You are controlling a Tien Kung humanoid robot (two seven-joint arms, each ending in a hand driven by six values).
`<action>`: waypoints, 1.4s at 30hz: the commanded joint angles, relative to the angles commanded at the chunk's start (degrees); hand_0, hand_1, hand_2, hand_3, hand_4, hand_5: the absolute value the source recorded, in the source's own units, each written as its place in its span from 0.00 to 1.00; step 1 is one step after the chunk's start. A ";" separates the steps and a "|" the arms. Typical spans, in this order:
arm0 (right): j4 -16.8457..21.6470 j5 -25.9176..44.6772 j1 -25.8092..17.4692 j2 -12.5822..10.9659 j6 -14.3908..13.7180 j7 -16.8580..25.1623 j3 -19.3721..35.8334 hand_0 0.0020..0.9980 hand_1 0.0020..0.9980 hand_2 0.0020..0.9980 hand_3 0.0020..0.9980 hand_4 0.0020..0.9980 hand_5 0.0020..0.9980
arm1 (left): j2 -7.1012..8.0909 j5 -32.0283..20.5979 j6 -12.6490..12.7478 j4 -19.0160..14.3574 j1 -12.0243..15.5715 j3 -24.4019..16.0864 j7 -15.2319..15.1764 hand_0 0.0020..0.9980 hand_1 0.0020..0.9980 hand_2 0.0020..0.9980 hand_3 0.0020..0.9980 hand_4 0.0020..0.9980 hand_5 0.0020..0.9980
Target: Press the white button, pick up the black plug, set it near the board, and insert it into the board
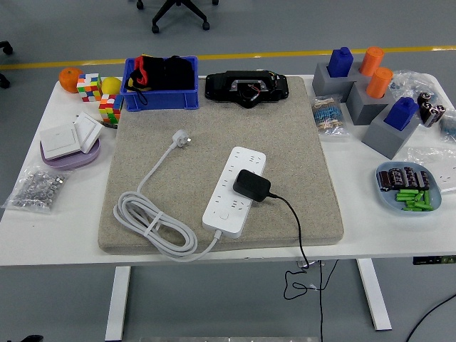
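A: Since neither robot hand shows in the head view, we cannot tell how open either is or whether it holds anything; log both as out of frame.

B: Agreed. Task items: white board [232,187] lies diagonally on the grey mat [299,142], mid-desk [43,235]. Black plug [252,185] sits on the board's right edge, roughly at mid-length. We cannot tell whether its pins are seated or it merely rests on top.

A: Button?

B: We take the small round mark near the board's near end to be the white button [224,214]; too small to confirm. It is clear of the plug.

A: Handling notes for the plug?

B: We judge it a rigid plastic block, light, smooth-sided, so somewhat slippery. Its black cord [298,231] runs off the near desk edge and hangs below; we expect it to drag and twist the plug when lifted.

A: Grasp site?

B: Across the two opposite flat sides of the body, fingers away from the cord exit on the right. Not by the cord.

A: The board?

B: Light; its white cable [153,224] is coiled to the left. We expect it could slide on the mat under insertion force.
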 joint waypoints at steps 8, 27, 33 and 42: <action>-0.40 0.26 -0.07 0.00 0.03 0.11 0.10 0.91 0.84 0.77 0.77 0.91 0.56 | 0.18 0.58 -0.08 0.00 -0.15 -0.19 0.08 0.71 0.67 0.58 0.68 0.66 0.27; -0.38 0.58 -0.16 0.02 0.67 0.38 -0.63 0.91 0.84 0.76 0.77 0.91 0.56 | 0.51 0.63 -0.23 0.00 -0.25 0.26 0.15 0.71 0.67 0.58 0.68 0.66 0.27; -0.36 0.63 -0.34 0.10 0.65 0.52 -0.42 0.91 0.84 0.77 0.77 0.91 0.55 | 0.44 0.75 -0.21 0.00 -0.15 0.04 0.18 0.71 0.67 0.58 0.68 0.66 0.27; -0.47 0.66 -0.54 0.16 0.65 0.64 -0.58 0.90 0.84 0.76 0.76 0.90 0.55 | 0.10 0.45 -0.11 0.00 0.13 -0.15 0.17 0.71 0.67 0.58 0.68 0.66 0.27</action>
